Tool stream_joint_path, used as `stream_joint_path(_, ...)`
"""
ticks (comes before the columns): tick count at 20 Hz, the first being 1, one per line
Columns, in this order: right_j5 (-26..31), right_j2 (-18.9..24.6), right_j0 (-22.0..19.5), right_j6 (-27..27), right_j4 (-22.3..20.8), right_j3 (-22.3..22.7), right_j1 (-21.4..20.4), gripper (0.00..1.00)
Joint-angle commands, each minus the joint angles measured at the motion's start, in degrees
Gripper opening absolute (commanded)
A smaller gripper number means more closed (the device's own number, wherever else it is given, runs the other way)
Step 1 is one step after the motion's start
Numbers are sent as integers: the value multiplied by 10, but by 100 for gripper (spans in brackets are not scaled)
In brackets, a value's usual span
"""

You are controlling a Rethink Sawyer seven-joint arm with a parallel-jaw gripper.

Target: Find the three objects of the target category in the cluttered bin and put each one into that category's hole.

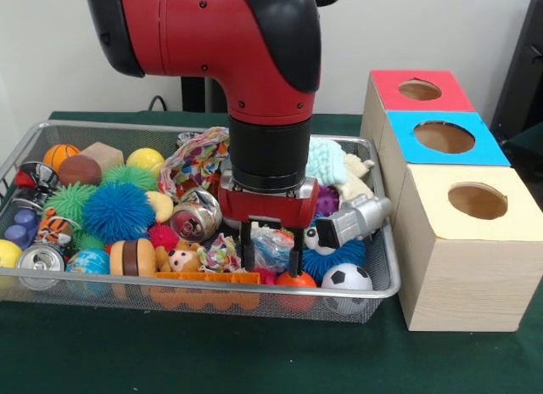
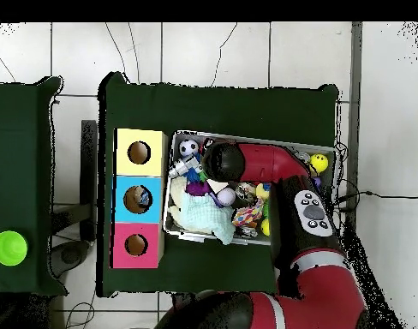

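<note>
My gripper (image 1: 271,251) is down in the wire bin (image 1: 380,285), near its front right. Its two black fingers (image 1: 246,246) stand apart, one on each side of a crumpled colourful wrapper (image 1: 272,244), so it looks open. Right of the bin stand three boxes with round holes in their tops: red (image 1: 419,90), blue (image 1: 444,137) and yellow (image 1: 478,200). In the overhead view the arm (image 2: 219,161) covers the gripper, and the yellow (image 2: 140,152), blue (image 2: 138,199) and red (image 2: 136,244) boxes line up left of the bin (image 2: 169,224).
The bin is crowded: a soccer ball (image 1: 346,278), a silver toy figure (image 1: 352,220), a blue spiky ball (image 1: 119,211), cans (image 1: 195,214), a toy burger (image 1: 133,256), a basketball (image 1: 59,154) and a pale blue cloth (image 1: 325,160). A green round thing (image 2: 10,248) lies on a side table.
</note>
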Motion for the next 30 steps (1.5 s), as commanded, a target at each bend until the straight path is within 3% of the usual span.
stream_joint_path(1,-3,53,-9,-34,-20,-1,9,100)
stream_joint_path(10,27,86,-23,-84,-22,-13,13,100)
stream_joint_path(17,54,180,-74,-214,-57,7,17,100)
stream_joint_path(23,98,233,-95,-281,-90,13,18,100)
stream_joint_path(30,132,261,-104,-304,-104,7,25,100)
